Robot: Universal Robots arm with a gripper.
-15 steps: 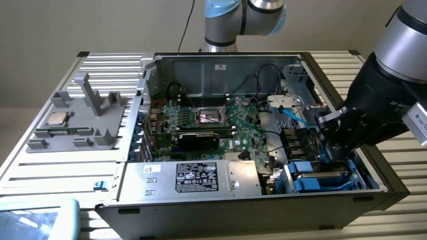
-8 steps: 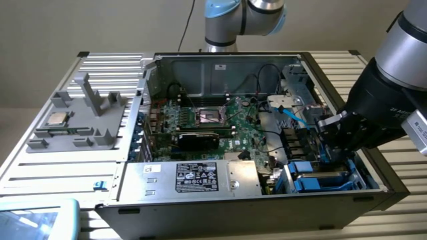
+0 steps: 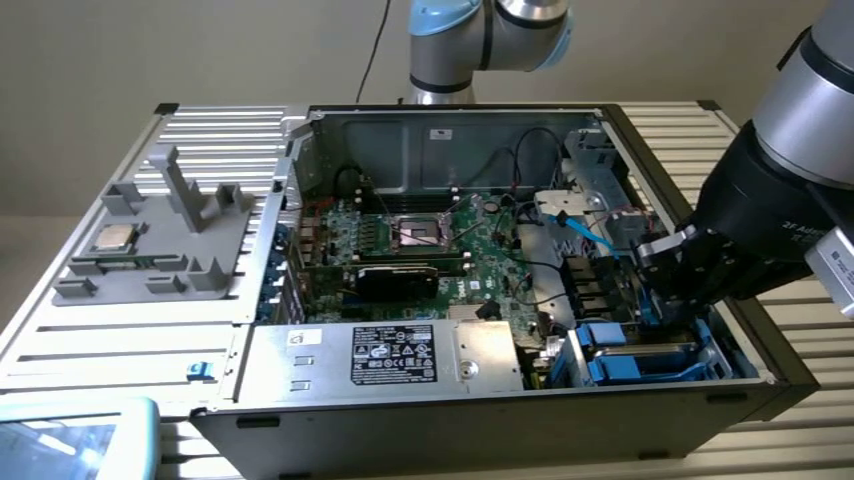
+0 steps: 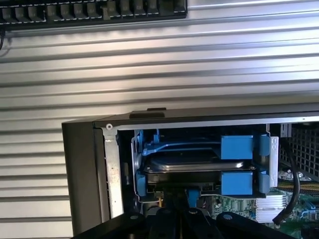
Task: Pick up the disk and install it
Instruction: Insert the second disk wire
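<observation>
- At the exterior view's far left, a grey plastic fixture (image 3: 167, 235) is seen lying on the ribbed metal table (image 3: 107, 340), with a small square silver processor chip (image 3: 111, 238) set on its left part.
- A small blue clip (image 3: 200, 371) is seen at the table's near edge, and the corner of a pale blue-framed touchscreen (image 3: 74, 435) is seen at the lower left.
- An open computer case (image 3: 481, 400) is placed in the middle of the table, with its green motherboard (image 3: 467, 255) exposed and an empty processor socket (image 3: 418, 231) near the board's centre.
- A large silver box with a black label (image 3: 387, 355) is mounted along the case's near wall.
- Black cables and one light blue cable (image 3: 587, 235) are routed across the right part of the board.
- The disk (image 4: 192, 162) is found inside the drive bay at the case's near right corner, standing on its edge between blue carrier rails (image 4: 237, 164); in the exterior view its blue carrier (image 3: 641, 362) is seen just below the arm's tool.
- The gripper (image 3: 671, 312) is lowered into the case at the exterior view's right, directly over the bay; its fingers are drawn together, and whether anything is pinched between them cannot be told.
- In the wrist view, the fingertips (image 4: 192, 219) are seen just beside the bay's lower edge, under the disk.
</observation>
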